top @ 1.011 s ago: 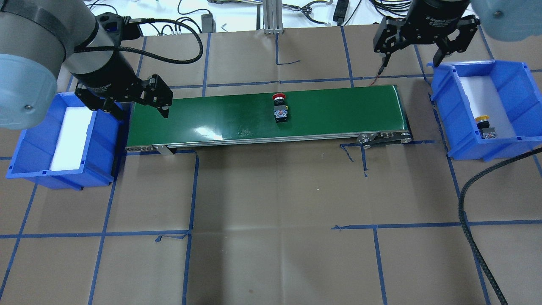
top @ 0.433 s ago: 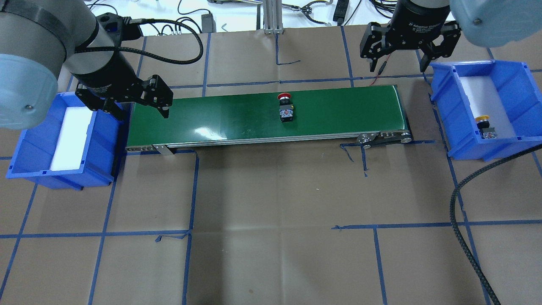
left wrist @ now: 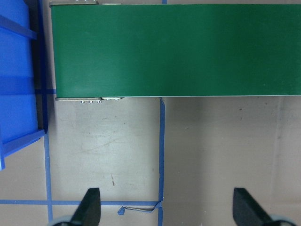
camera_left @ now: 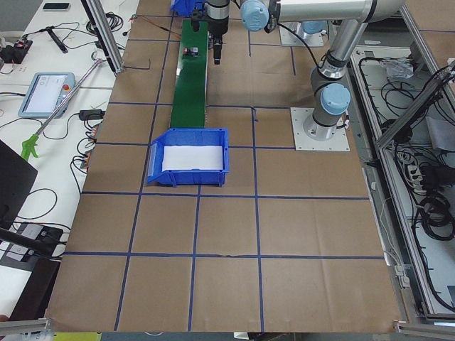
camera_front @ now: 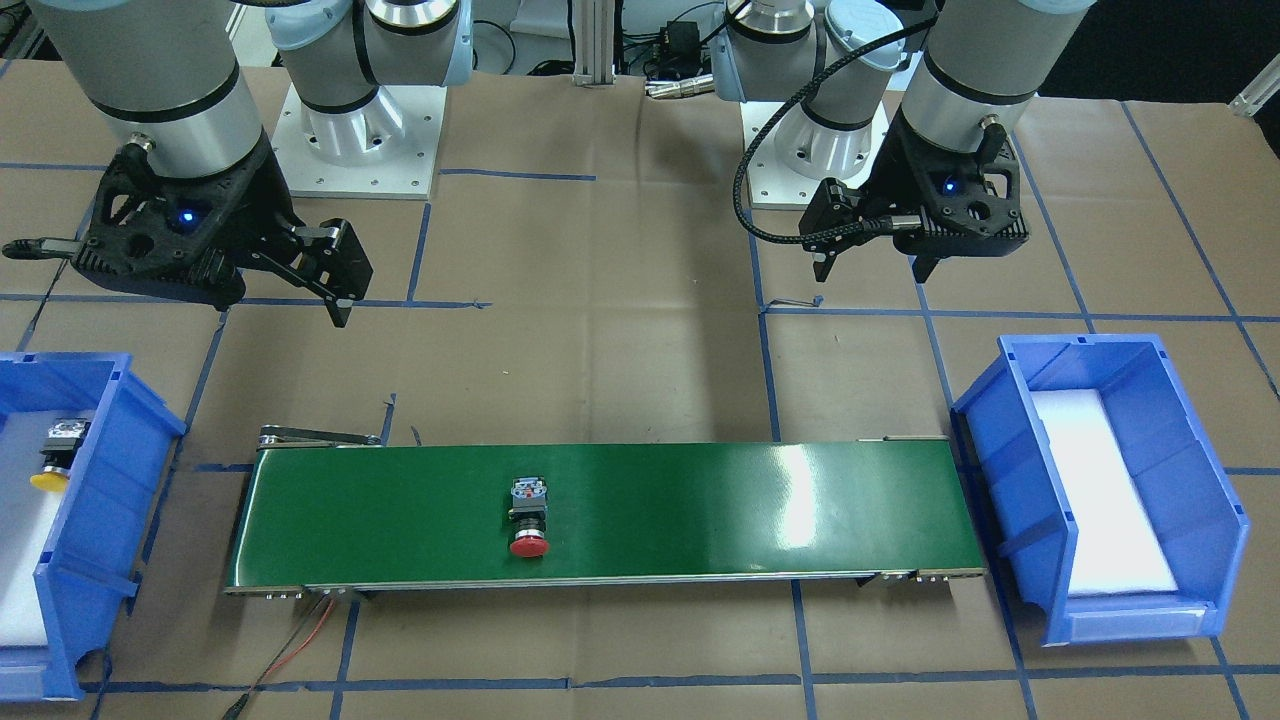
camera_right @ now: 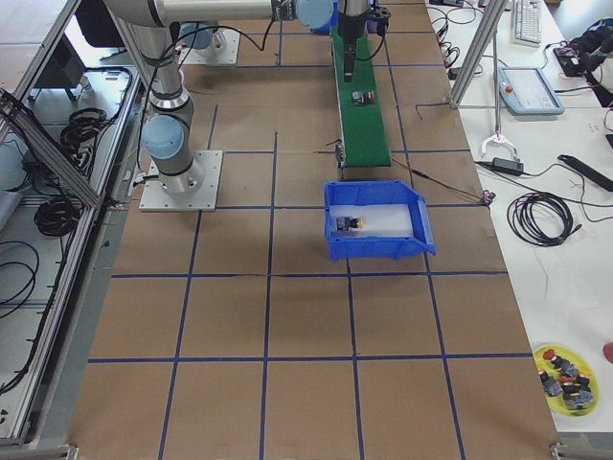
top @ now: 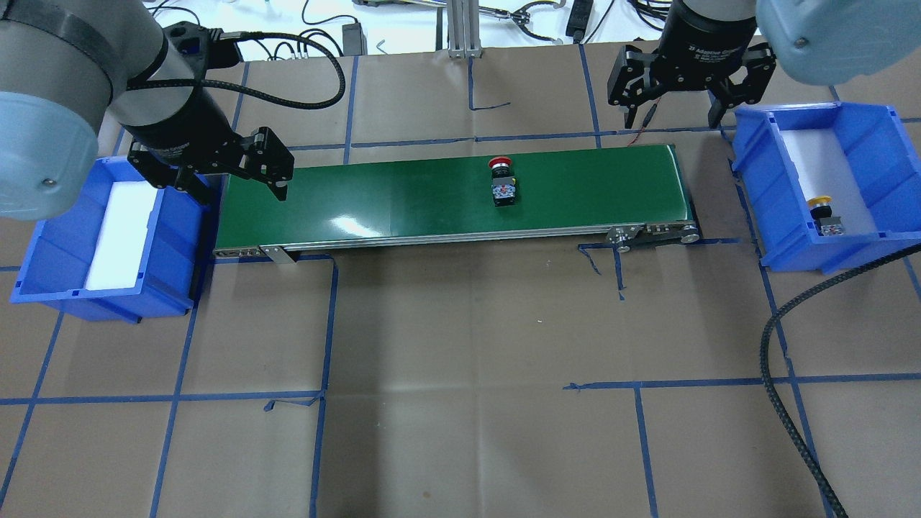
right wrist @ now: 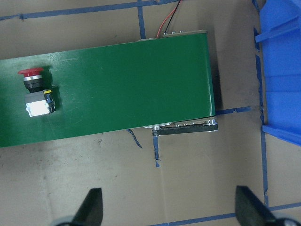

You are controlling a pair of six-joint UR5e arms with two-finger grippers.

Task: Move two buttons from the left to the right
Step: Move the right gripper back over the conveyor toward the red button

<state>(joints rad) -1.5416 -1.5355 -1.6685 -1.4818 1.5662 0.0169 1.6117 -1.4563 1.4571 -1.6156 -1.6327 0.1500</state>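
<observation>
The red button (top: 502, 183) lies on its side on the green conveyor belt (top: 403, 194), right of the middle; it also shows on the belt (camera_front: 400, 510) as the red button (camera_front: 528, 515) and in the right wrist view (right wrist: 35, 92). The yellow button (top: 826, 216) lies in the right blue bin (top: 874, 140), also seen at the yellow button (camera_front: 55, 455). My right gripper (top: 673, 119) hangs open and empty beyond the belt's right end. My left gripper (top: 237, 188) stands open and empty over the belt's left end. Open fingertips (left wrist: 89, 207) show in the left wrist view.
A left blue bin (top: 173, 237) with a white liner stands at the belt's left end. A black cable (top: 777, 345) loops over the table at the right. Blue tape lines cross the brown table cover. Cables and gear lie along the far edge.
The red button has travelled right along the belt. My right gripper has moved left, off the right bin's corner, staying open. The left arm has not moved.
</observation>
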